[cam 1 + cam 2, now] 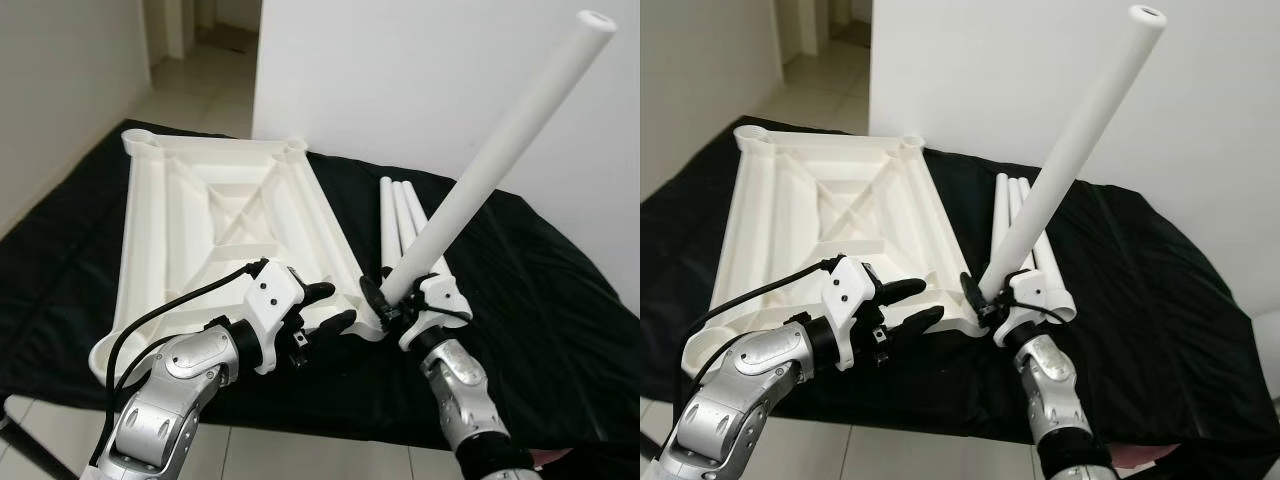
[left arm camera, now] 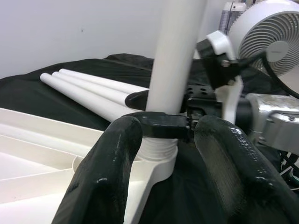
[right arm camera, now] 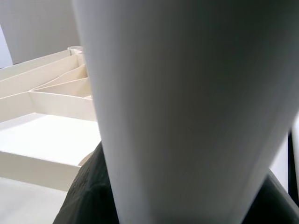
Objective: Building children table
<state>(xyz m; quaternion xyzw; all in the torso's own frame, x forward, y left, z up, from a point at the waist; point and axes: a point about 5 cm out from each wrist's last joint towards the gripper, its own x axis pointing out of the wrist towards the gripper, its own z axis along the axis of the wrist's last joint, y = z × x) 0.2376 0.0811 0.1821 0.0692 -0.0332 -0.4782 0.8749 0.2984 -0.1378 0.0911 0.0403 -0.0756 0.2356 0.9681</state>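
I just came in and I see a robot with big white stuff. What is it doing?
The robot is building a little table. The white tabletop lies upside down on a black cloth. The right gripper is shut on one white leg, which tilts upward with its lower end at the tabletop's near corner socket. The left gripper is open, beside that corner. Three more legs lie waiting on the cloth.

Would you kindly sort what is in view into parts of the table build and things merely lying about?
Job:
- upturned tabletop
- leg at its near corner socket, held by the right gripper
- three spare legs
- left gripper, open beside that corner

Lying about:
- black cloth
- fan
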